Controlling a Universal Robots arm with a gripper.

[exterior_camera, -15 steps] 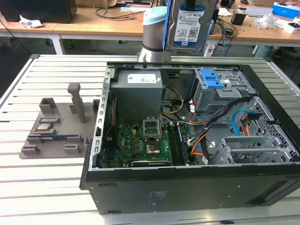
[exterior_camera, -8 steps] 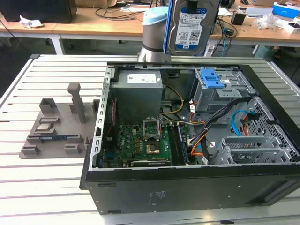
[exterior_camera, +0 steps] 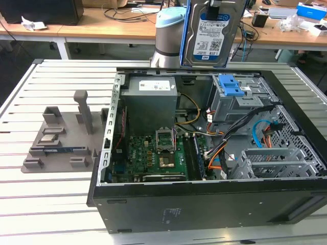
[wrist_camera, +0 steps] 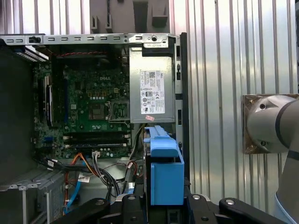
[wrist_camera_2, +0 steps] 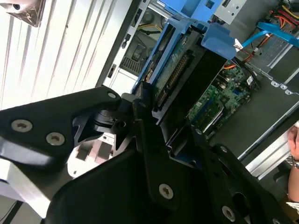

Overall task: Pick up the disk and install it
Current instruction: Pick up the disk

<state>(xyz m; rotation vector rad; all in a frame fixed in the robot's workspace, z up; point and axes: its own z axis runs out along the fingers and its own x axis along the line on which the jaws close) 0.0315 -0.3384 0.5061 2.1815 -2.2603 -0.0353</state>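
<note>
The disk [exterior_camera: 209, 30], silver-grey with a white and blue label, hangs upright above the back edge of the open computer case [exterior_camera: 204, 204]. It sits just above and behind the blue-topped drive cage [exterior_camera: 230, 94]. My gripper [wrist_camera_2: 163, 126] is shut on the disk, its black fingers [wrist_camera_2: 140, 112] clamped across the drive's faces. In the second wrist view the disk [wrist_camera_2: 175, 74] appears edge-on, connector side showing, between blue side rails. In the first wrist view the disk's blue rail [wrist_camera: 163, 172] stands over the case interior, held in the gripper [wrist_camera: 161, 207].
Inside the case lie the motherboard [exterior_camera: 153, 153], the power supply [exterior_camera: 150, 99] and loose cables [exterior_camera: 245, 127]. A grey fixture [exterior_camera: 61, 143] holding a small silver chip [exterior_camera: 48, 138] lies on the slatted table at the exterior view's left. A person's hand [wrist_camera_2: 294, 144] is nearby.
</note>
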